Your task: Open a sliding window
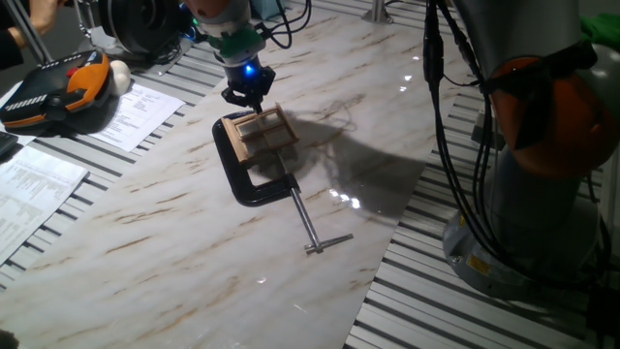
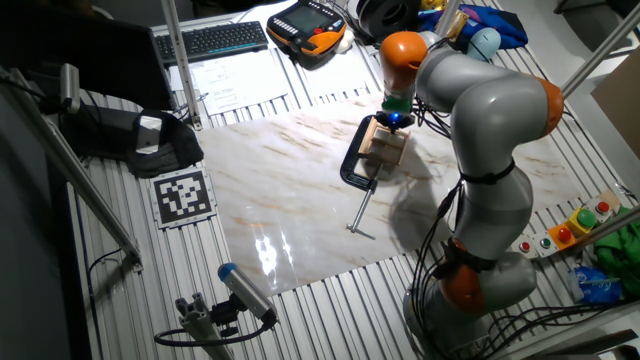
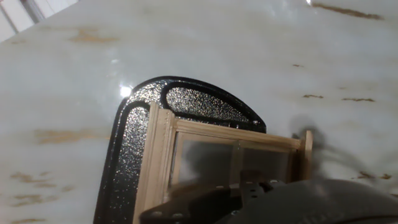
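Note:
The sliding window [image 1: 260, 131] is a small tan wood frame with pale panes, held on the marble tabletop in the jaw of a black C-clamp [image 1: 250, 182]. My gripper [image 1: 246, 96] hangs just above the window's far edge, its blue light on. The other fixed view also has the gripper [image 2: 397, 121] right over the window [image 2: 384, 147]. In the hand view the window frame [image 3: 163, 158] and its panes fill the lower middle, and the hand's dark body [image 3: 292, 202] hides the near part. The fingers are fully shut, with nothing between them.
The clamp's long steel screw [image 1: 307, 225] points toward the table's near edge. A teach pendant [image 1: 58, 89] and papers [image 1: 136, 114] lie at the left. The arm's base [image 1: 542, 194] stands at the right. A keyboard [image 2: 215, 38] lies at the back.

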### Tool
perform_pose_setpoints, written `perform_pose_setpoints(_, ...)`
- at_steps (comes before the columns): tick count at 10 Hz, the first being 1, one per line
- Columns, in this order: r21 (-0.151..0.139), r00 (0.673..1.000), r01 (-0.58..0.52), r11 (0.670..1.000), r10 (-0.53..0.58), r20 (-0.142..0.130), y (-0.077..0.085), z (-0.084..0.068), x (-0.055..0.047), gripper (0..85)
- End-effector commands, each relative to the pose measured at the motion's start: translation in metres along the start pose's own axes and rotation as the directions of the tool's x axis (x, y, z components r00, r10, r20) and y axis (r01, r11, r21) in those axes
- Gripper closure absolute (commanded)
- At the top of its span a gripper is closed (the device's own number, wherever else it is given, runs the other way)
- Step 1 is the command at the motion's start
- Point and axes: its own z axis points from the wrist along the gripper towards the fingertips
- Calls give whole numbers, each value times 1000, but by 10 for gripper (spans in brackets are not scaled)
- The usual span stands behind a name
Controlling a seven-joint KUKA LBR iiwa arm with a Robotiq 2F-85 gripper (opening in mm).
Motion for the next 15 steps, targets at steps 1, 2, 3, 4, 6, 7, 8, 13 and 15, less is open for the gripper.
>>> perform_pose_setpoints(1,-3,1000,4,1000,-4,2,-1,3,-1,850)
perform_pose_setpoints(2,-10,1000,4,1000,-4,1,-3,6,-2,850)
perform_pose_setpoints(3,-10,1000,6,1000,-6,3,-3,9,-2,850)
perform_pose_setpoints(4,-12,1000,0,1000,1,5,-4,11,-3,850)
perform_pose_setpoints(6,-14,1000,-17,1000,17,-4,-6,12,-3,850)
perform_pose_setpoints(7,-17,1000,-23,1000,23,-5,-8,14,-2,850)
perform_pose_setpoints(8,-22,999,-31,999,31,-11,-9,16,-2,850)
perform_pose_setpoints(13,0,997,-69,998,69,-26,-8,23,-3,850)
perform_pose_setpoints(15,-1,996,-80,997,80,-33,-8,27,-3,850)
